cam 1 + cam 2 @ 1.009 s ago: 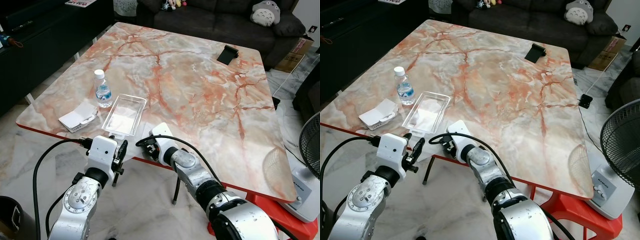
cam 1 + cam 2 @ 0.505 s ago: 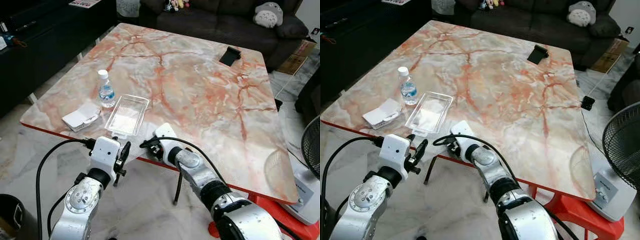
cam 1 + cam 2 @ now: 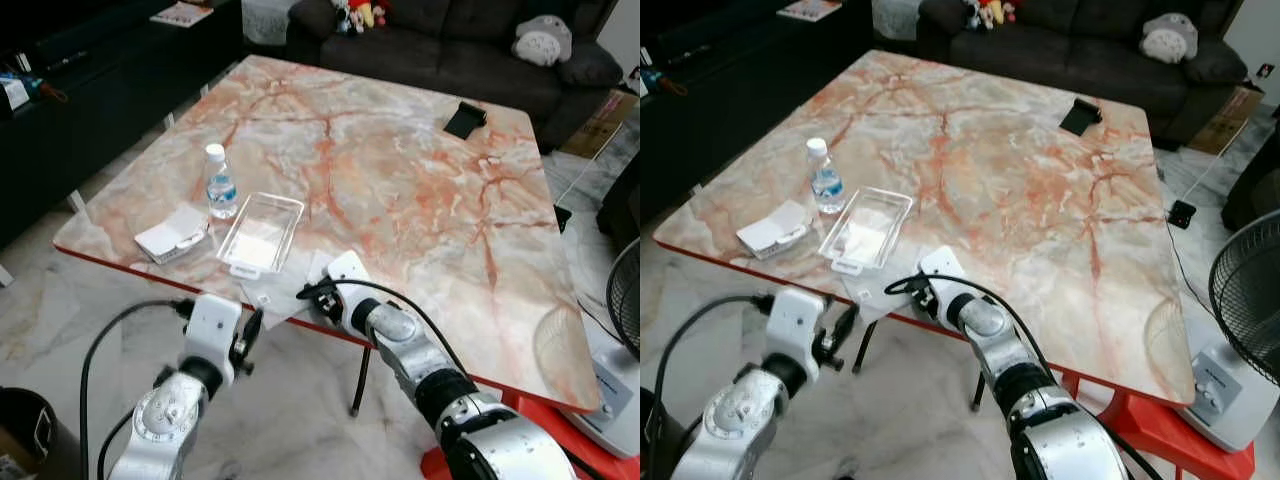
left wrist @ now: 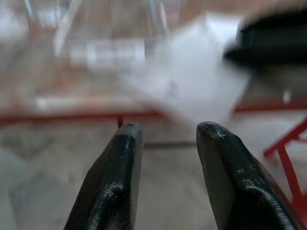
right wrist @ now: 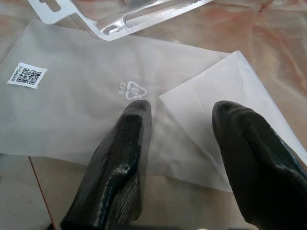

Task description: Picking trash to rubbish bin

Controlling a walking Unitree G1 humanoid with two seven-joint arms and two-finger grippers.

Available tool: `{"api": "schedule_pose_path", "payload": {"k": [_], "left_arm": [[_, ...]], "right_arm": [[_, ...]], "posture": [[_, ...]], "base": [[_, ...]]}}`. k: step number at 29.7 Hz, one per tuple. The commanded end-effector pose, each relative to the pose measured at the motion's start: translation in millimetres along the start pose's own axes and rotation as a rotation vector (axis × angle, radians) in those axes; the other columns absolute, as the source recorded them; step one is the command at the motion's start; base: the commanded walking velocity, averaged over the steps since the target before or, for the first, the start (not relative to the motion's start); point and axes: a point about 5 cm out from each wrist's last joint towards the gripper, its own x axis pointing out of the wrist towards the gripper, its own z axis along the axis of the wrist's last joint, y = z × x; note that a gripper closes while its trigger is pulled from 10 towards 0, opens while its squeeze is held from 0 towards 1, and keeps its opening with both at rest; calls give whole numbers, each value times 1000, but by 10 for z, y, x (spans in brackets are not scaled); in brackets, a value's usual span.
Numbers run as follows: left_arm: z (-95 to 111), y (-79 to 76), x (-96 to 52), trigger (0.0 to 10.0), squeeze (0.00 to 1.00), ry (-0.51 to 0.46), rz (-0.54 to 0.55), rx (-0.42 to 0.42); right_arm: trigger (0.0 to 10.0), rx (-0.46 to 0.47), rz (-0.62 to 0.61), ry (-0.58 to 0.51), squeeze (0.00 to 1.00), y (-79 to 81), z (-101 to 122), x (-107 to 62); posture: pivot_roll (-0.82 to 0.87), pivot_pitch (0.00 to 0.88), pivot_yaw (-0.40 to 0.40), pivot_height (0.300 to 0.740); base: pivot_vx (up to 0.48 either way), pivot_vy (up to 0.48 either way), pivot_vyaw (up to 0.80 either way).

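one bottle (image 3: 220,187), one clear tray (image 3: 260,232), one plastic bag (image 5: 110,110), one box (image 3: 172,235)

The plastic bag (image 5: 96,100) bears "CPE 07" and a QR label (image 5: 27,75).

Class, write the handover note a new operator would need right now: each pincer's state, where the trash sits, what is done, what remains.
Right pincer: open, poised over the plastic bag at the table's near edge, nothing gripped.
Left pincer: open, empty, just off the table edge, pointing toward the bag.
Other items on the table: clear tray just behind the bag, water bottle, white box.
Done: nothing picked up yet.
Left: grip the bag, carry it to the bin, then likely the tray, bottle and box.
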Motion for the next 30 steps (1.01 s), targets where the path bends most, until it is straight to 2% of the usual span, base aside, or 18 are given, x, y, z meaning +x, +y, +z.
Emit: {"api": "schedule_pose_path", "payload": {"k": [1,6,11,14,16,24,30], "left_arm": [[-70,-59,-48,10000,0,20,-24,-48],[-126,-12,-140,10000,0,39,-2,-93],[-156,6,-139,10000,0,39,-6,-160],[-180,18,-86,10000,0,29,9,-229],[-189,22,-62,10000,0,27,10,-244],[-185,-26,96,10000,0,9,-38,-397],[-198,-68,169,10000,0,11,-69,-438]], "right_arm": [[10000,33,-3,141,0,1,-358,-104],[10000,37,2,140,0,11,-377,-111],[10000,43,12,131,0,41,-363,-100],[10000,47,17,121,0,52,-348,-95],[10000,49,21,119,0,61,-351,-95],[10000,59,41,119,0,120,-394,-105],[10000,62,50,114,0,142,-397,-105]], "posture": [[110,181,-120,740],[117,183,-120,740],[115,184,-119,740],[110,184,-116,740],[108,184,-115,740],[99,182,-110,740],[84,178,-95,740]], "base": [[0,0,0],[0,0,0],[0,0,0],[0,0,0],[0,0,0],[0,0,0],[0,0,0]]}}
